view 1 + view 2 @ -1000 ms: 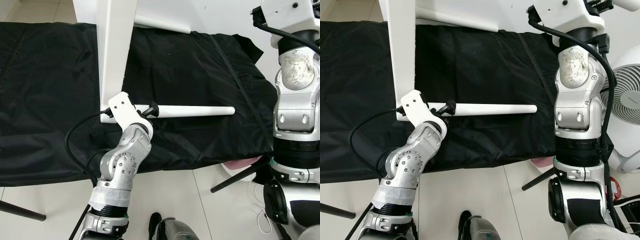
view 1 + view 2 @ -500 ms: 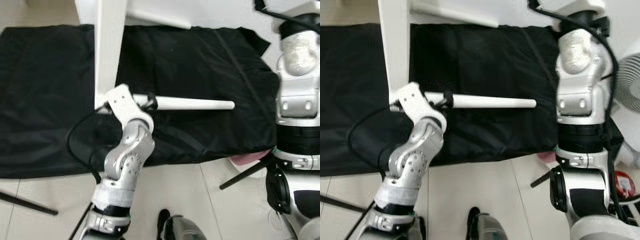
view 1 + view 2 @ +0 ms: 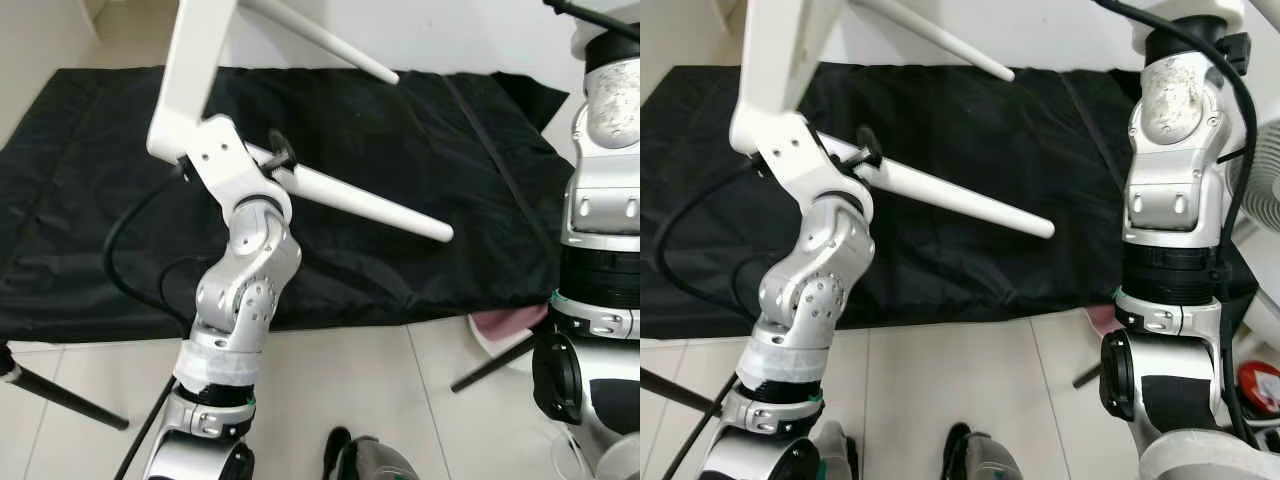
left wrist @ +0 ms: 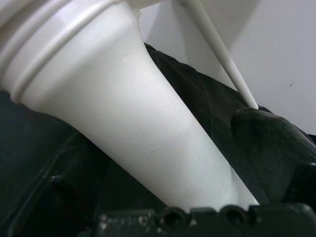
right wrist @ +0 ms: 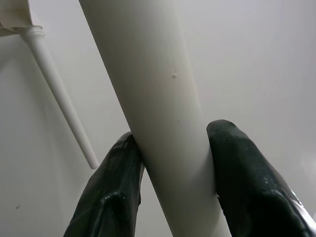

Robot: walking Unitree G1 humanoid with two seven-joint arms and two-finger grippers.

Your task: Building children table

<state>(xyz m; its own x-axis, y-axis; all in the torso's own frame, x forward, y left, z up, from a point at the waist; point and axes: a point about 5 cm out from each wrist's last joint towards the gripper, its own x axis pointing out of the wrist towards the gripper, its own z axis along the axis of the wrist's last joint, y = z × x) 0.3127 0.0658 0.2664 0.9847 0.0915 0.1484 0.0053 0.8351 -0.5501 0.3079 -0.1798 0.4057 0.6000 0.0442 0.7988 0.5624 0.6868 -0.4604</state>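
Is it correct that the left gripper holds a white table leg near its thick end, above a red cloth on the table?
Not quite: the cloth is black, not red, as the left eye view shows. The rest is right: the left gripper holds the white table leg near its thick end, above that cloth on the table.

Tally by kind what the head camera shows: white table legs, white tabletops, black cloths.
white table leg: 2
white tabletop: 1
black cloth: 1
Total: 4
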